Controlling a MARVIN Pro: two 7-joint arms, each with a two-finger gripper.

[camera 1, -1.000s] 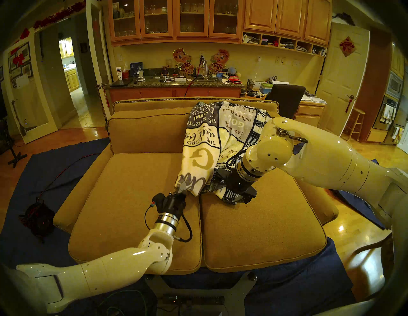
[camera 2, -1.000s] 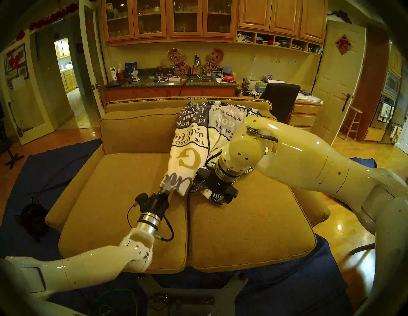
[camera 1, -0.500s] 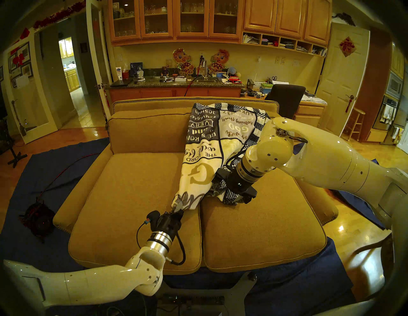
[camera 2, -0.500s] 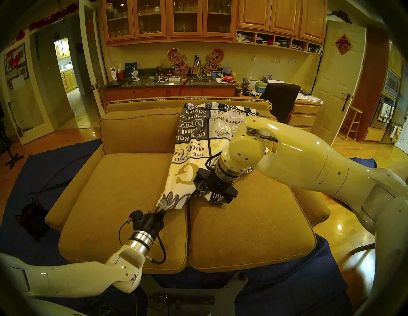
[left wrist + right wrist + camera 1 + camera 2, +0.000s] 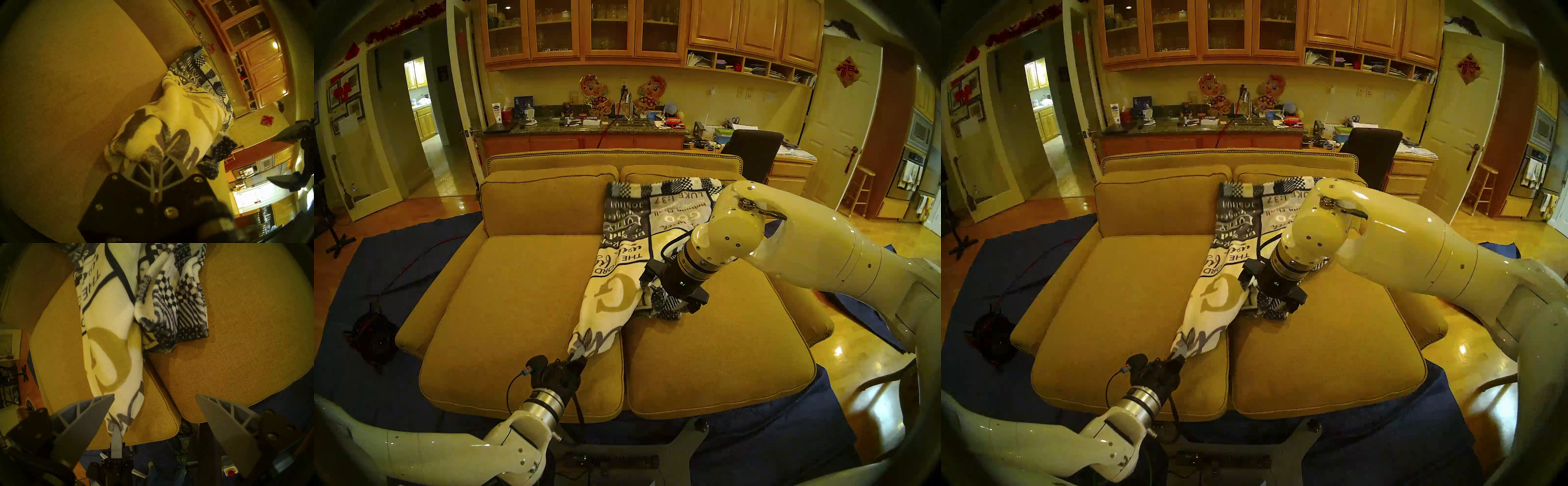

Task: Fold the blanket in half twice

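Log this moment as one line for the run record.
left claw: shut on blanket corner | right claw: open above the bunched blanket | sofa: blanket unfolded

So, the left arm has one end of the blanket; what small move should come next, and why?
Probably lay the held end down on the seat and open the left gripper. The left gripper is shut on one end of the blanket, which lies partly spread on the sofa, with that end drawn toward the front, so it can be let go there.
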